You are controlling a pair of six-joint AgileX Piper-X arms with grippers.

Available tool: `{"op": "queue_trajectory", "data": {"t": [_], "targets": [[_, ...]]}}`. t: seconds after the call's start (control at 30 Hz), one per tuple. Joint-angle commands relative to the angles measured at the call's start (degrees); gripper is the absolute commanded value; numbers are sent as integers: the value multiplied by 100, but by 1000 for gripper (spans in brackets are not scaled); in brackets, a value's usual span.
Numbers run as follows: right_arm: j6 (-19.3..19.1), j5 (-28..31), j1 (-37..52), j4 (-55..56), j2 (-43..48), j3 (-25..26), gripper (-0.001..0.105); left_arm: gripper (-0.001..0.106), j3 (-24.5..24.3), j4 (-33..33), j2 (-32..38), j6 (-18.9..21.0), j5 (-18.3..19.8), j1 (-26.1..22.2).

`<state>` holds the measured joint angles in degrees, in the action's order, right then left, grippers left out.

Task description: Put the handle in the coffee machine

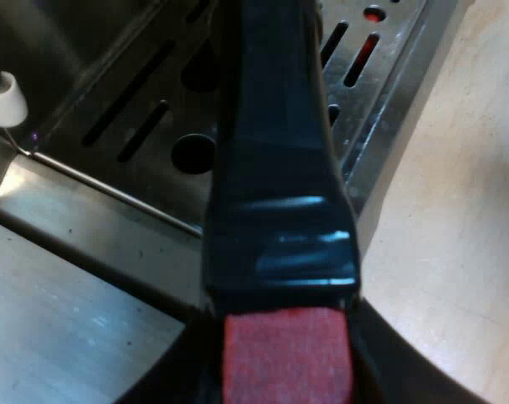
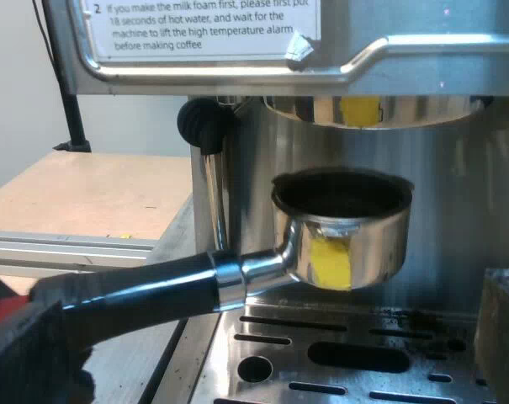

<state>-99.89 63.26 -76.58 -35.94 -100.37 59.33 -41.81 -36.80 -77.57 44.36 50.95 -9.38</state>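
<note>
– Red end [image 1: 286, 358] of the handle [image 1: 279, 168] is pinched tight in the left gripper [image 1: 283, 383], with its fingers [image 1: 174, 370] pressed on either side. Where's the cup part?
– The holder [image 2: 342, 231] hangs over the drip tray [image 2: 363, 337], under the brew head [image 2: 372, 105] of the coffee machine [image 2: 237, 71], with a gap between rim and head. Not locked in yet, I'd say.
– What could spoil it?
– The grip is far out at the tip, so the heavy cup may sag or twist. If it goes up tilted, the rim could knock the head instead of seating, and anything inside could spill. The steam wand [image 2: 205, 194] stands close beside it, too.
– And around it?
– Slotted steel tray, shiny, running along the edge of a pale wooden table [image 1: 456, 210]. There's a plain light wall [image 2: 18, 101] beyond the table's edge.
</note>
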Motion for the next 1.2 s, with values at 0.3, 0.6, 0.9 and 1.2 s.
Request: {"op": "queue_trajectory", "data": {"t": [0.3,0.6,0.9,1.2], "targets": [[-67,-13,35,-72,43,23,103,0,-549,58,-216,-147,513,37],[-67,-13,35,-72,43,23,103,0,-584,-290,-213,-646,458,53],[-67,-13,35,-72,43,23,103,0,-677,-412,-213,-877,35,327],[-67,-13,35,-72,43,23,103,0,-908,-733,-399,-453,50,452]]}}
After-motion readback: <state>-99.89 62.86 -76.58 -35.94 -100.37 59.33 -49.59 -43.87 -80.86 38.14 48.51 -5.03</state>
